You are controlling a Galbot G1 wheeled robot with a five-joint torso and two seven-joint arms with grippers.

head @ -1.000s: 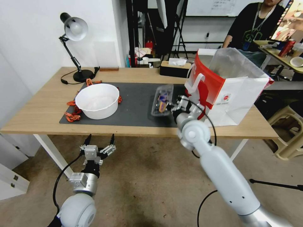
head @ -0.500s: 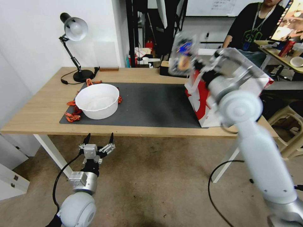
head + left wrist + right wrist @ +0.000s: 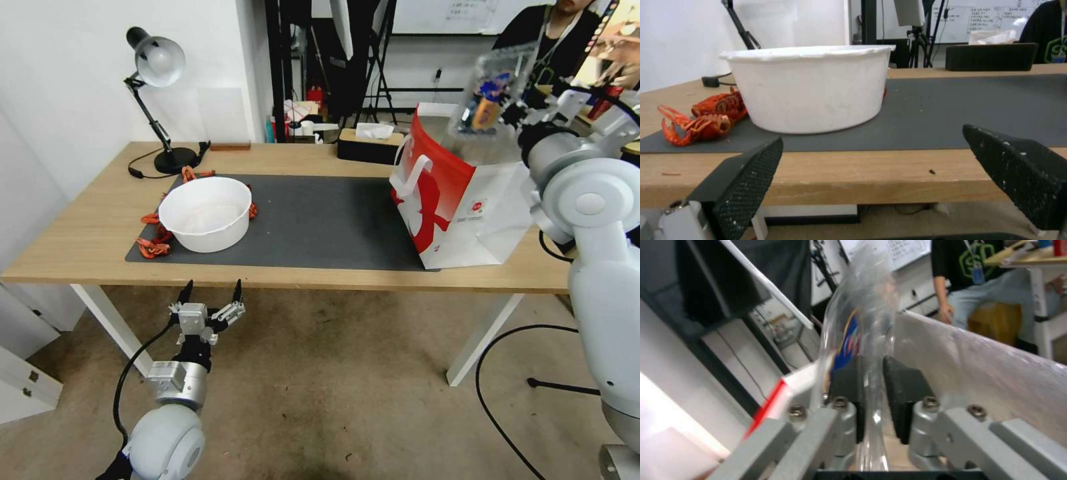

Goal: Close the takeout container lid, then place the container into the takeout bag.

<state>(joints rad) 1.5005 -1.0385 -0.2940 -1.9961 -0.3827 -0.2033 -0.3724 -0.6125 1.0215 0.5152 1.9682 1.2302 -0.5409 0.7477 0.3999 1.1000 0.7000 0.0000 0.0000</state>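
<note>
The takeout container (image 3: 489, 100), a small clear clamshell, hangs in the air above the open top of the takeout bag (image 3: 460, 200). Its lid (image 3: 846, 340) with the blue and orange label is closed against the base. My right gripper (image 3: 517, 110) is shut on the container's rim, and the black fingers (image 3: 902, 386) pinch the clear plastic. The red-and-white bag stands on the table's right end with a clear liner (image 3: 987, 366) sticking out. My left gripper (image 3: 209, 293) is held open just in front of the table's front edge, its black pads (image 3: 746, 180) wide apart.
A large white bowl (image 3: 207, 213) sits on the dark mat (image 3: 313, 227) with red crayfish (image 3: 698, 123) beside it. A desk lamp (image 3: 157, 87) stands at the back left and a black tissue box (image 3: 370, 143) at the back. A person sits behind the bag.
My right arm has swung right with the container, from above the bag's left edge to over the bag's opening. A second ago it held the container low over the mat. The left arm stayed still.
</note>
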